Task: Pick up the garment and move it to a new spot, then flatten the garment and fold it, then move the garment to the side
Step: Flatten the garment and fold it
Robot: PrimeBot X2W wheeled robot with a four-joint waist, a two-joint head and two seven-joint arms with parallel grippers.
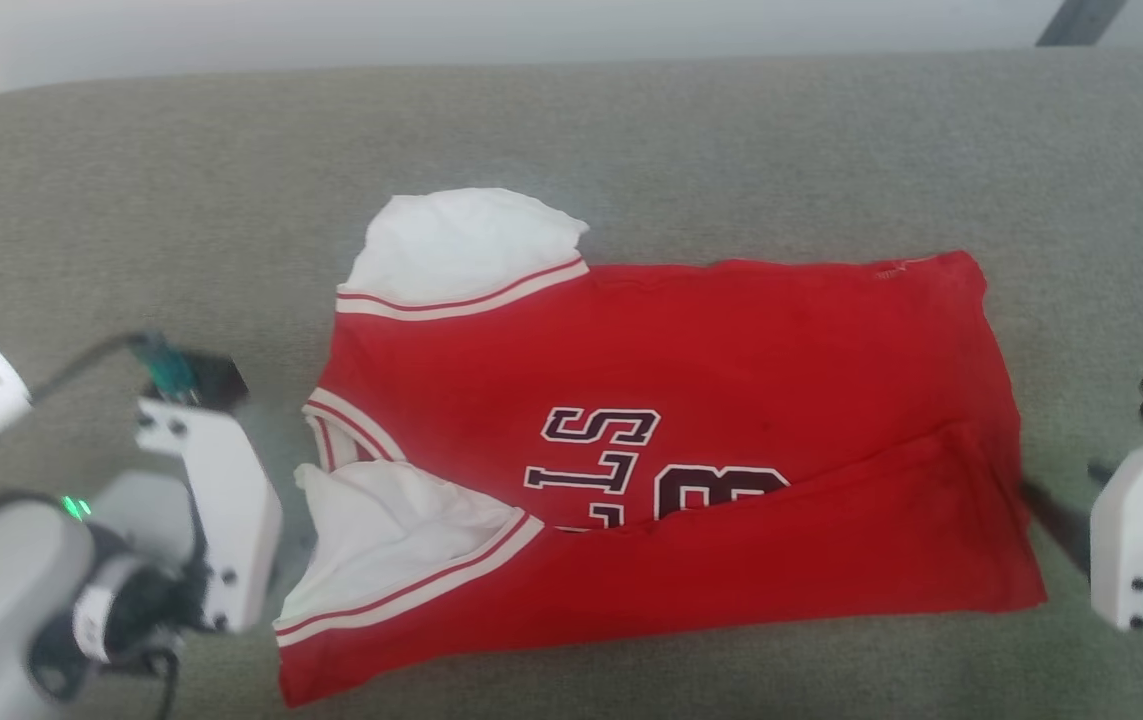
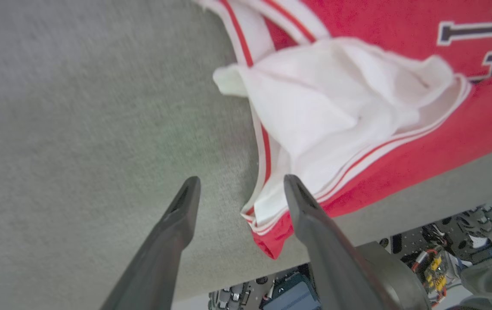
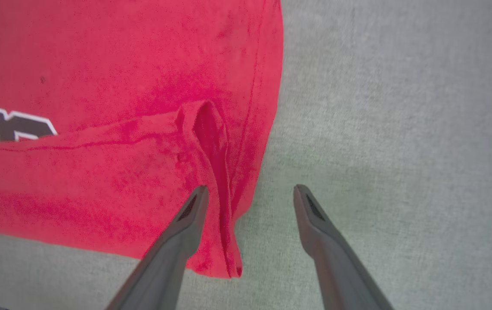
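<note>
Head view: garment (image 1: 671, 450) is lying sideways at frame centre on the grey upholstered surface (image 1: 131, 200), collar end to the left, hem to the right. Its lower long edge is being carried up over the block lettering (image 1: 599, 427), so a first lengthwise fold is being judged as already in place. One white sleeve (image 1: 461, 245) is lying flat at upper left; the other (image 1: 391, 530) is bunching at lower left.

Left wrist view: left gripper (image 2: 239, 185) fingers are being held spread, nothing pinched. The striped trim (image 2: 263, 202) of the near sleeve is lying in the gap in frame; contact cannot be told.

Right wrist view: right gripper (image 3: 250, 189) fingers are also being held spread, one over the hem corner (image 3: 228, 258), one over bare grey cloth. A raised pucker (image 3: 205, 125) is showing just above them.

Handling, as judged: light, limp knit with no stiffness; sagging and stretching are being expected wherever it is unsupported. Layers are thin, so a shallow pinch is risking the top ply only. Hold is best being taken at both ends of the folded edge: the striped trim on the left, where cloth is thicker, and the doubled hem corner on the right. Lifting both ends together is being advised, or the fold is being put at risk.
</note>
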